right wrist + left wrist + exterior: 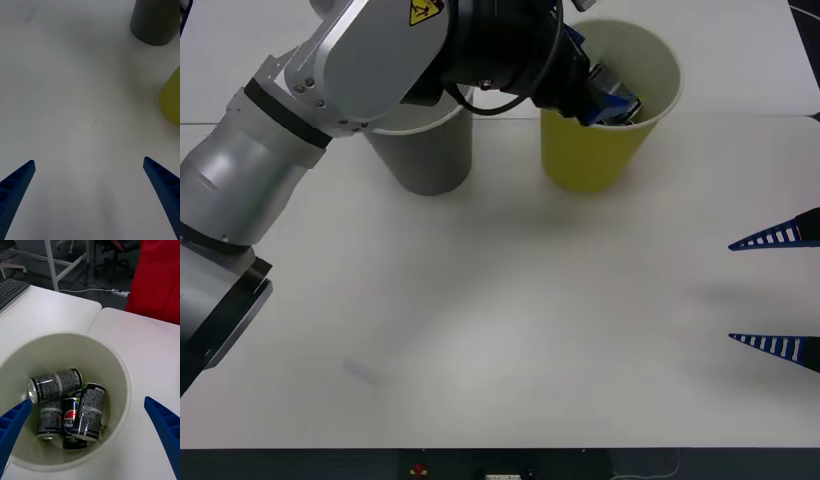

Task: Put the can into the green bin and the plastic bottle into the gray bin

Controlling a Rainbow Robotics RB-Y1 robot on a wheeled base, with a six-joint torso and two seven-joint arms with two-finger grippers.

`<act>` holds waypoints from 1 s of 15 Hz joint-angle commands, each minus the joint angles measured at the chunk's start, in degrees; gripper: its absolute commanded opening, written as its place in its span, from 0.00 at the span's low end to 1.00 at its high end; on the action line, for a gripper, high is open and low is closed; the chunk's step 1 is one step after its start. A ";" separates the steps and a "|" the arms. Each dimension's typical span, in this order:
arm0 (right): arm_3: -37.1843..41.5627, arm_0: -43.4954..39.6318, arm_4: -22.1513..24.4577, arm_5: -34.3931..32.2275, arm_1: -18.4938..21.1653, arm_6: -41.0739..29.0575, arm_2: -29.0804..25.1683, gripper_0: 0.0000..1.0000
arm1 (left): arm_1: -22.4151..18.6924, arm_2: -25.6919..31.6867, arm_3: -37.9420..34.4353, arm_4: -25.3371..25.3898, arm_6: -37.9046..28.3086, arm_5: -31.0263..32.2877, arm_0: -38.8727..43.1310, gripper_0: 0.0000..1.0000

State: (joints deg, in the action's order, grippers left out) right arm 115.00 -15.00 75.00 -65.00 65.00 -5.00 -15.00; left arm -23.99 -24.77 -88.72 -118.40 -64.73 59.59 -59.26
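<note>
The left hand hangs over the mouth of the green bin, fingers spread wide and gripping nothing. Inside the bin lie several cans; the can with white PEPSI lettering leans on the others at the bottom. The gray bin stands just beside it. The right hand waits open above the white counter, well apart.
</note>
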 commanded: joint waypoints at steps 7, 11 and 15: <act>0.00 0.00 0.00 0.00 0.00 0.00 0.00 1.00 | -15.13 8.95 -19.12 23.31 17.62 0.00 22.88 1.00; 0.00 0.00 0.00 0.00 0.00 0.00 0.00 1.00 | -21.45 12.82 -21.67 33.50 30.10 0.00 33.60 1.00; 0.00 0.00 0.00 0.00 0.00 0.00 0.00 1.00 | -27.26 15.55 -22.11 41.50 42.76 0.00 41.77 1.00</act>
State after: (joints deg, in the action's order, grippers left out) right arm 115.00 -15.00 75.00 -65.00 65.00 -5.00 -15.00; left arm -50.13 -9.72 -110.77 -78.24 -24.23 59.60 -18.87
